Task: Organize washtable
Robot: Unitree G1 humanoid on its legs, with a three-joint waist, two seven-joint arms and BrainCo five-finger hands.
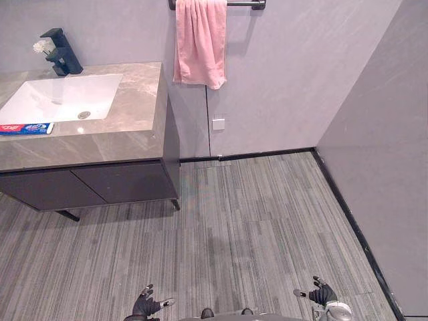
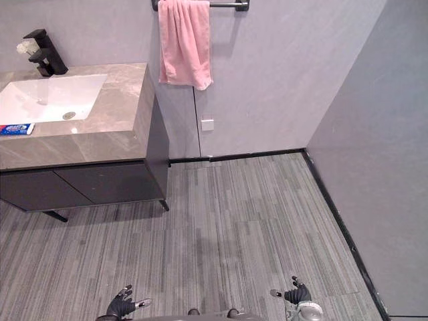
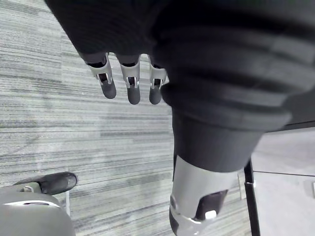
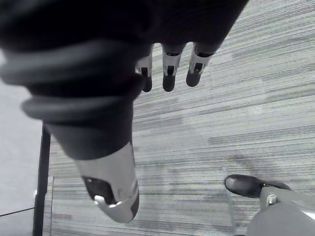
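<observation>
We see the stone desk [image 1: 127, 127] at upper left, a toothpaste tube [image 1: 25, 128] lying just in front of its white basin [image 1: 67, 97]. A pink towel [image 1: 199, 41] hangs on the wall. Left hand [image 1: 146, 306] and right hand [image 1: 322, 294] hang over the floor [image 1: 254, 214], well apart from the desk, fingers loose, holding nothing.

Before me a pink towel [image 1: 199, 41] hangs from a dark rail [image 1: 245, 4] — a small white wall plate [image 1: 218, 124] below it, striped grey floor [image 1: 267, 221] beneath.
</observation>
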